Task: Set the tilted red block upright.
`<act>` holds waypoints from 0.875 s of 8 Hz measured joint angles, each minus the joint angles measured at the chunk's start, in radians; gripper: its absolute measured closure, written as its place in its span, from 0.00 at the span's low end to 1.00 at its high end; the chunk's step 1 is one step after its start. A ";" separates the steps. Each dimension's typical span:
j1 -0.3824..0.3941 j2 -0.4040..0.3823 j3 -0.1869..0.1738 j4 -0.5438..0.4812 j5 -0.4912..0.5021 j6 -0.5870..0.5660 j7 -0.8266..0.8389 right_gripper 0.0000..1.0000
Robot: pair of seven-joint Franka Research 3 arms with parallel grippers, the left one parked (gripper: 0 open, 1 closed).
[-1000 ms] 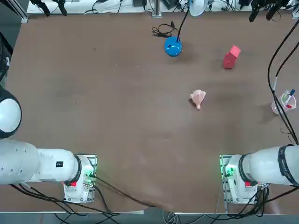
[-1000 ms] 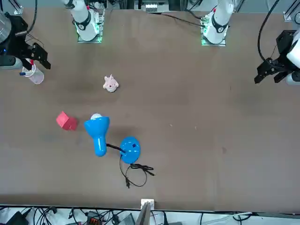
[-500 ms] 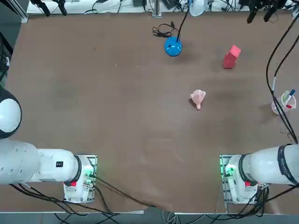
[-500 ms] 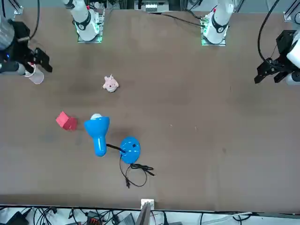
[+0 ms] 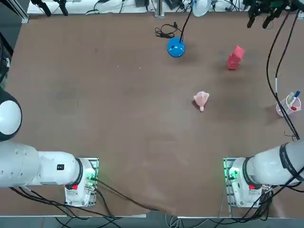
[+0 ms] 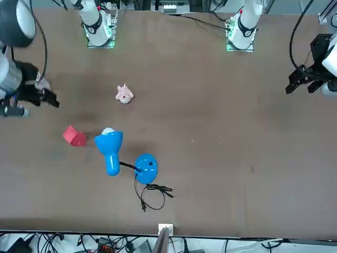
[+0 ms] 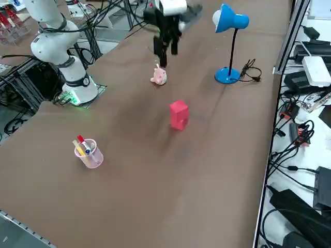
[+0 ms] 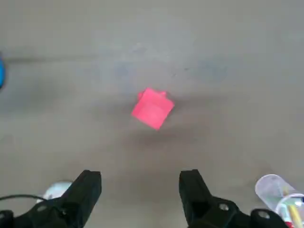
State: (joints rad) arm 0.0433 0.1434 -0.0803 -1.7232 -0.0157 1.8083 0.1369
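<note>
While the red block (image 5: 235, 57) (image 6: 74, 135) (image 7: 179, 114) (image 8: 152, 108) is seen leaning on the table (image 5: 118, 95), right of the blue lamp (image 5: 176, 47) base, the right gripper (image 8: 138, 190) (image 7: 166, 46) is held high above it, fingers (image 8: 88, 192) spread, nothing gripped. A pink toy (image 5: 201, 100) is spotted nearer the robot.

The red block (image 5: 234, 57) looked like matt, smooth solid plastic or foam, and the brown table (image 5: 118, 104) under it had a dull, even, slightly mottled finish with no shine. The blue lamp (image 7: 230, 31) was glossy hard plastic on a thin dark metal-looking stem, and the small cup (image 7: 91, 155) was clear, faintly pink plastic. The right gripper (image 8: 137, 197) had spread black fingers (image 8: 88, 190) of matt plastic, and the pale pink toy (image 5: 201, 100) looked soft and lumpy.
</note>
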 joint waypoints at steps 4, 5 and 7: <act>-0.059 0.129 -0.001 -0.015 0.004 0.150 0.172 0.00; -0.069 0.138 -0.001 -0.040 0.018 0.198 0.202 0.00; -0.077 0.147 -0.001 -0.098 0.069 0.279 0.261 0.00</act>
State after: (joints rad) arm -0.0339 0.2907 -0.0809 -1.8215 0.0538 2.0876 0.3982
